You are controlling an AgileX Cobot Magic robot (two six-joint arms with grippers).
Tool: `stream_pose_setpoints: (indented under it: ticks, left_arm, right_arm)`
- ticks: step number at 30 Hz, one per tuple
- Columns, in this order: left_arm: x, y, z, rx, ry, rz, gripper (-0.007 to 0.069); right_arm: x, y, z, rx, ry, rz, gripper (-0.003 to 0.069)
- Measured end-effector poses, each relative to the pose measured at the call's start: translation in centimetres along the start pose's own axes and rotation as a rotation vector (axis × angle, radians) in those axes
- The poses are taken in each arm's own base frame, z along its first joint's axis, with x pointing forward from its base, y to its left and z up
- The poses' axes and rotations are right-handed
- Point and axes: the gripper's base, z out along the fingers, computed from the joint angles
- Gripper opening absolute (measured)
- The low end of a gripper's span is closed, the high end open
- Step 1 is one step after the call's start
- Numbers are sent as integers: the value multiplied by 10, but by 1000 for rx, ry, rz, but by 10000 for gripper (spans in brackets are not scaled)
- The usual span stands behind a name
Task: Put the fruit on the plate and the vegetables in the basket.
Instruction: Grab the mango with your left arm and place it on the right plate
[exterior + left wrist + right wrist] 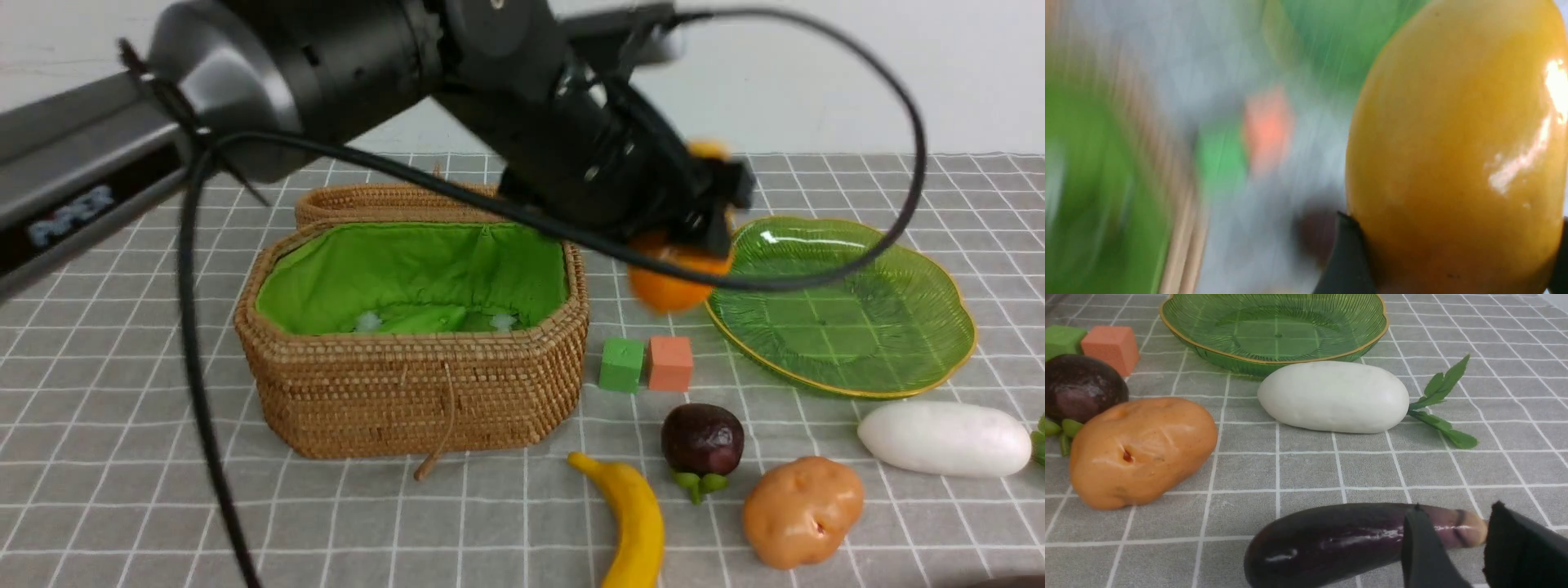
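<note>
Left gripper (706, 224) is clamped on the mango (673, 290), raised beside the left rim of the plate (898, 327). Its centre lies to my right, so I'd carry the mango rightward.

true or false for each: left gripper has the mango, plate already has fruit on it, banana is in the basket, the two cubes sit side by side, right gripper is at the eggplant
1. The left gripper holds the mango. True.
2. The plate already has fruit on it. False: nothing lies on it; the mango hangs at its near-left edge.
3. The banana is in the basket. False: it lies on the table in front of the basket.
4. The green cube and the orange cube sit side by side. True.
5. The right gripper hovers at the eggplant, near its stem end. True.
</note>
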Motion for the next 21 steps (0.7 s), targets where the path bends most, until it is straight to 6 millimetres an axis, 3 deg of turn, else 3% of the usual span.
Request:
stream_pose_setpoints:
  ticks: [1, 2, 3, 4, 5, 8, 9, 10, 12, 16, 21]
  left_arm:
    - [0, 0, 2, 3, 3, 1, 542]
    - [-5, 2, 25, 37, -101, 13, 542]
    - [-5, 3, 40, 51, -152, 24, 542]
    - [-6, 2, 39, 56, -168, 25, 542]
    - [-2, 4, 62, 64, -228, 54, 542]
    - [18, 7, 110, 42, -295, 156, 542]
    - [22, 6, 116, 35, -301, 190, 542]
    - [36, 4, 138, 11, -328, 268, 542]
    - [53, 3, 160, -16, -346, 330, 542]
    - [73, 8, 186, -65, -396, 324, 542]
    - [82, 16, 197, -91, -402, 255, 542]
  right_arm:
    - [0, 0, 0, 0, 0, 0, 241]
    - [0, 0, 0, 0, 0, 0, 241]
    - [0, 0, 0, 0, 0, 0, 241]
    - [0, 0, 0, 0, 0, 0, 241]
    - [0, 0, 0, 0, 0, 0, 241]
    - [0, 0, 0, 0, 0, 0, 241]
    - [0, 0, 0, 0, 0, 0, 241]
    - [0, 0, 0, 0, 0, 0, 241]
    - [0, 0, 0, 0, 0, 0, 241]
    - [0, 0, 0, 0, 0, 0, 241]
    - [0, 0, 0, 0, 0, 0, 241]
